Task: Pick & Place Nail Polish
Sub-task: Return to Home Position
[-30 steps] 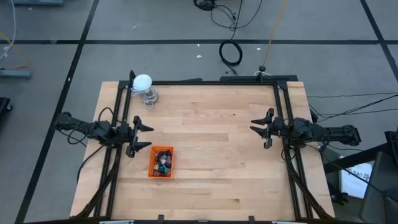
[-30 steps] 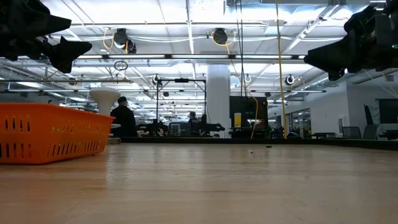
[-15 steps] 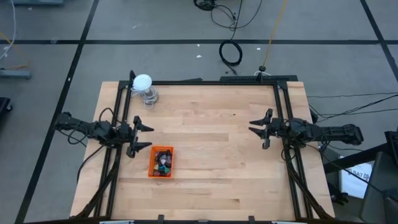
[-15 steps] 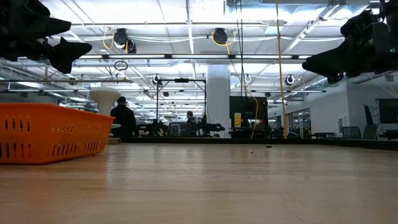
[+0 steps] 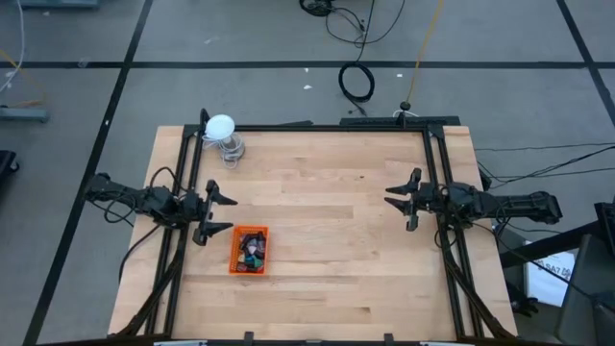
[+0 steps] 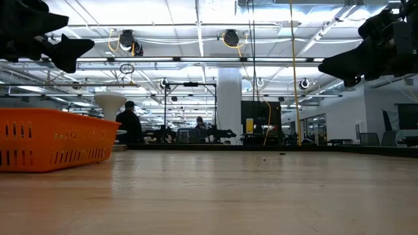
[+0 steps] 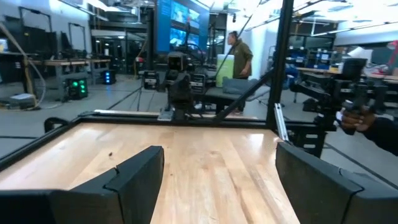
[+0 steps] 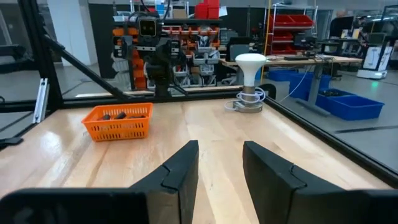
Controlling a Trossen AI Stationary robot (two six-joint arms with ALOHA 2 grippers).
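You have both arms parked at opposite edges of the butcher-block table [image 5: 327, 192], which fits a job that looks finished: no loose bottle shows anywhere on the bare wood. The left gripper [image 5: 233, 212] hangs above the left edge, just beside the orange basket [image 5: 233, 252]. Its dark, wedge-shaped fingers are spread wide and carry nothing. The right gripper [image 5: 392, 196] faces it from the far side, well apart from the basket. Its fingers are parted by only a narrow gap, also empty. The nail polish [image 5: 252, 248] lies heaped inside the basket, a jumble of small dark, teal and reddish bottles. You cannot count them from above. The basket is moulded plastic with slotted walls, so from the right wrist view you can glimpse dark caps over its rim. A white, mushroom-shaped bulb on a grey base wrapped in white cable sits near the far left corner, clear of both arms. With the grippers raised and level, nothing is likely to be knocked. The light basket would slide easily on the smooth planks if bumped.
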